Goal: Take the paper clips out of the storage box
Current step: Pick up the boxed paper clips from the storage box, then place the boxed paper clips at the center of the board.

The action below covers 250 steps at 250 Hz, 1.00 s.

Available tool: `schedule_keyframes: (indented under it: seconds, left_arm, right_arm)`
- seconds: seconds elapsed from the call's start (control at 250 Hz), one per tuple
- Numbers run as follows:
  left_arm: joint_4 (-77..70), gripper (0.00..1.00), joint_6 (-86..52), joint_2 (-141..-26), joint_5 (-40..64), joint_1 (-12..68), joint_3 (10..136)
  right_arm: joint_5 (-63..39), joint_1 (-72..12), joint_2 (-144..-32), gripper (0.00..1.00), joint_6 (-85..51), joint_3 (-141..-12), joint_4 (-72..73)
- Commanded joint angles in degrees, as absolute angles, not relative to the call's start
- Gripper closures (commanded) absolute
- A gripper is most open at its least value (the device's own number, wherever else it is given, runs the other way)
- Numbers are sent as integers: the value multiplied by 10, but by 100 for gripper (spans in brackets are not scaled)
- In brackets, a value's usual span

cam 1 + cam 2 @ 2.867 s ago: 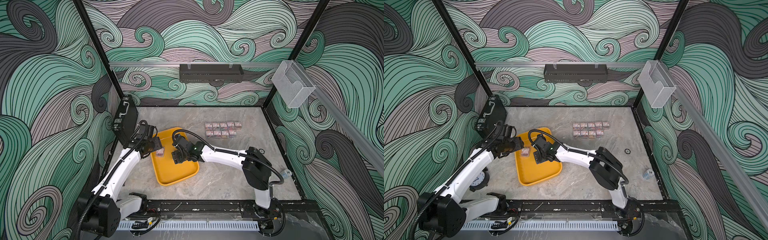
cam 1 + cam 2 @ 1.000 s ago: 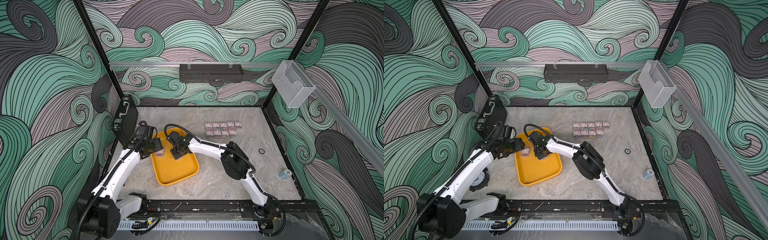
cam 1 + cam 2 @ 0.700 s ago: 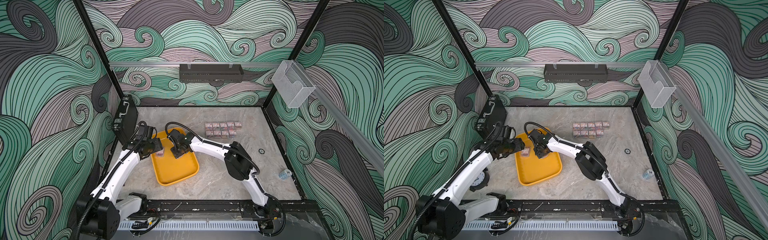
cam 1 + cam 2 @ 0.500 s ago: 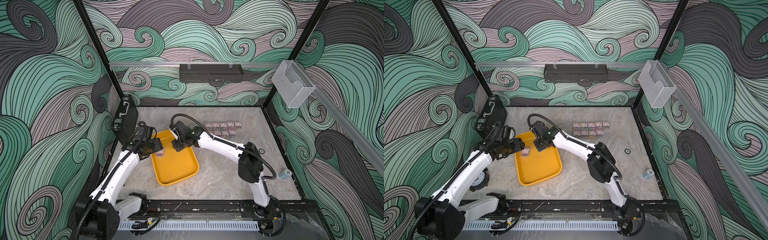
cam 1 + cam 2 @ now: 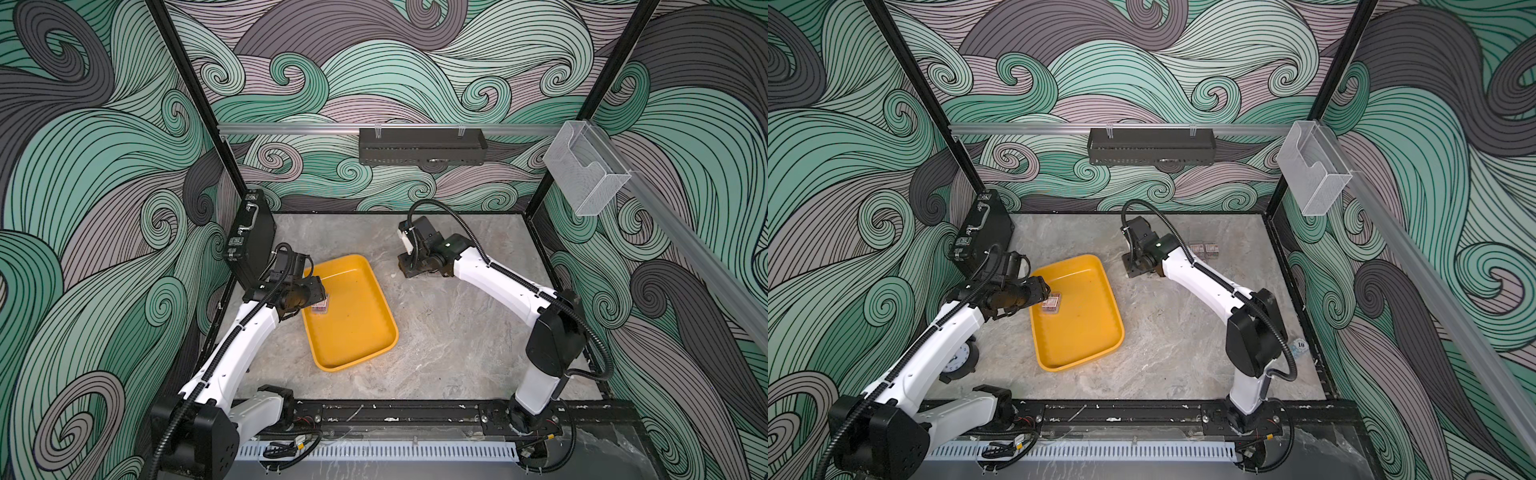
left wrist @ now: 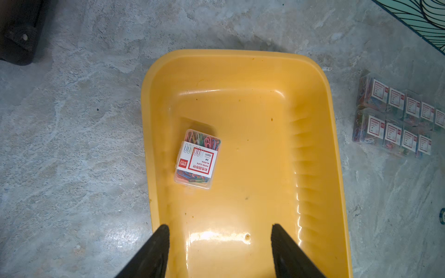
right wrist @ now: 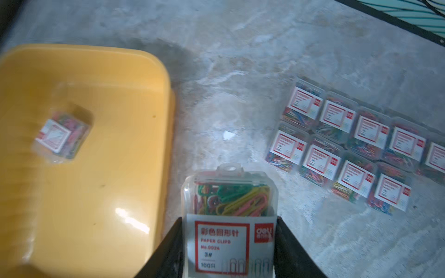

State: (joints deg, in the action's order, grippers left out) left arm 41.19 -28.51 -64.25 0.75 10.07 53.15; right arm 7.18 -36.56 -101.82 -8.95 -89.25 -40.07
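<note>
Blocking most of the laid-out paper clips (image 5: 1204, 249), that right arm (image 5: 1200, 278), right gripper (image 7: 229, 219) clamped on one clip box (image 7: 228, 192), lone clip box (image 6: 197, 158) inside the storage box (image 6: 313, 149), left gripper (image 6: 219, 226) spread wide above it, clock (image 5: 956, 362) half hidden behind left arm (image 5: 934, 344)

A shallow yellow tray (image 6: 240, 67) holds one clear labelled box of paper clips (image 6: 197, 158) lying flat; just outside it the right claw (image 7: 228, 219) grips another box (image 7: 228, 192), with two rows of boxes (image 7: 349, 154) beyond.
</note>
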Motion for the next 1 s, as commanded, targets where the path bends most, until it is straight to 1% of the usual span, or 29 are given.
schedule_keyframes:
  seconds: [0.0,0.224,0.328,0.547,0.771,0.995]
  left_arm:
    - [428,34,-277,-631,15,95,547]
    - [430,34,-274,-628,14,94,545]
    - [429,34,-275,-629,14,95,543]
    - [428,34,-274,-632,13,95,544]
    - [431,34,-274,-635,12,95,548]
    - [433,34,-273,-636,13,95,551]
  right_arm:
    - [102,-313,-1006,53,-69,-865,-407]
    - [128,-205,-1025,54,-44,-819,-393]
    - [120,-159,-1041,54,-30,-813,-386]
    - [103,-88,-1084,54,9,-829,-378]
    - [70,-43,-1131,54,29,-857,-375]
    - [49,-19,-1166,54,46,-881,-381]
